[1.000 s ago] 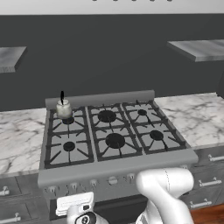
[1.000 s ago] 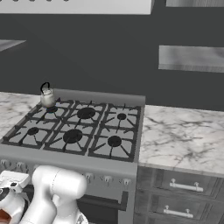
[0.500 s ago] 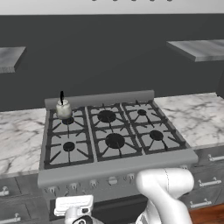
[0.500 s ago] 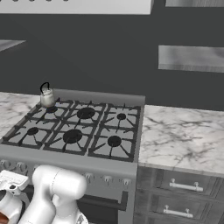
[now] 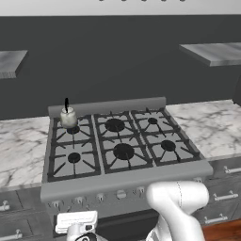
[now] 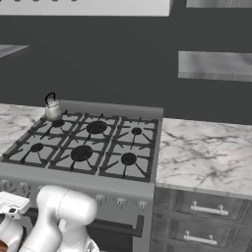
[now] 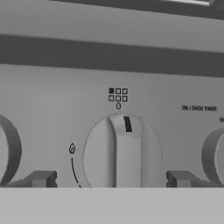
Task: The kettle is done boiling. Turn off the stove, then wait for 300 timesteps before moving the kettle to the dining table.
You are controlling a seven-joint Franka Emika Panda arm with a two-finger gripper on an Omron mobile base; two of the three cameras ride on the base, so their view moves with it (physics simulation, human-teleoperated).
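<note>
Since a second ago the hand has sunk lower before the stove (image 5: 122,146), now cut off by the picture's bottom edge. The kettle (image 5: 68,117) sits on the stove's back-left burner. The gripper (image 7: 109,179) faces one knob (image 7: 122,155), fingertips (image 7: 41,178) spread wide either side, holding nothing; the neighbouring knobs are cropped.

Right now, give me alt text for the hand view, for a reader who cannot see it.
A round grey stove knob sits centred on the stove's front panel, its black mark pointing up toward a six-square burner diagram. The open claw has one dark fingertip on each side of it. Parts of neighbouring knobs show at both edges.
</note>
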